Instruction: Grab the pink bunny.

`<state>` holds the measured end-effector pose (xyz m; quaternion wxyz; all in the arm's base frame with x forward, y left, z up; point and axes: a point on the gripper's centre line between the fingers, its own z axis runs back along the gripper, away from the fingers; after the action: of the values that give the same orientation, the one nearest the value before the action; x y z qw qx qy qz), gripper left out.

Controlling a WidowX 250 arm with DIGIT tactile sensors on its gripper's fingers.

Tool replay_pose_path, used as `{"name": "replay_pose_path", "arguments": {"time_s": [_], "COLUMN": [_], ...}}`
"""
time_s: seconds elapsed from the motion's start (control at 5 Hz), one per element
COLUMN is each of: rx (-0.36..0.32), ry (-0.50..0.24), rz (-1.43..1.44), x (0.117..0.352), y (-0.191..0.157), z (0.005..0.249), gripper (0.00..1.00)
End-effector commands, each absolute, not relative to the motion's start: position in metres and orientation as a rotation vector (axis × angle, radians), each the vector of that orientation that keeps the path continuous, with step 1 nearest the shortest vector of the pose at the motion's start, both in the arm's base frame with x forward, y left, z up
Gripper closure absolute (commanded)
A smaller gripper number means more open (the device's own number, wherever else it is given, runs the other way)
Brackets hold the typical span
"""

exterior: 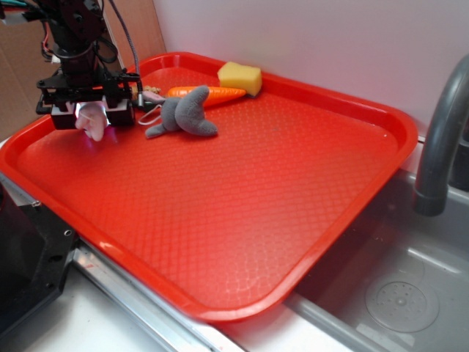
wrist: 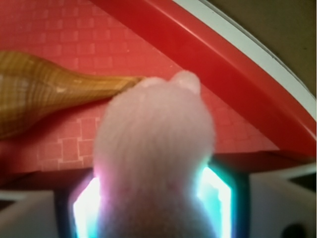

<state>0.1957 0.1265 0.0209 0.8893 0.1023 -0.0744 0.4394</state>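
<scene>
The pincer (exterior: 89,117) is seen at the far left corner of the red tray (exterior: 242,213), closed on the pink bunny (exterior: 91,122), which is held between the two black fingers (exterior: 121,111) and hangs partly below them. In the exterior view the bunny's lower end is seen close above the tray floor; whether it touches the floor cannot be told. In the wrist view the pink bunny (wrist: 154,153) fills the middle of the frame, pressed on both sides by the lit pads, with two small rounded ears at its top edge.

Just to the right of the pincer in the exterior view, a grey plush animal (exterior: 183,112) is laid on the tray, with a white loop (exterior: 150,115) at the end nearest the pincer. Beyond the grey plush, an orange toy carrot (exterior: 216,93) is laid along the tray's back edge, and a yellow sponge block (exterior: 239,77) is set at the carrot's far end, well apart from the pincer. In the wrist view a brown toy ice cream cone is seen lying on the tray ahead of the pincer and to its left, its narrow tip reaching close to the bunny's ears.

Well away to the right of the pincer, beyond the tray's right rim, a grey tap (exterior: 440,139) is seen above a steel sink (exterior: 396,293).
</scene>
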Motion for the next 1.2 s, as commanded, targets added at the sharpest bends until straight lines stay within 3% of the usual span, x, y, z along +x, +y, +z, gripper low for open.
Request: {"name": "replay_pose_path", "arguments": {"time_s": [0.0, 0.6, 1.0], "rx": [0.141, -0.11, -0.135], "ry": [-0.135, -0.021, -0.096], "rz": [0.808, 0.458, 0.324], "x": [0.191, 0.19, 0.161], "y": [0.085, -0.011, -0.038], "z": [0.089, 0.169, 0.209], "gripper": [1.0, 1.0, 1.0]}}
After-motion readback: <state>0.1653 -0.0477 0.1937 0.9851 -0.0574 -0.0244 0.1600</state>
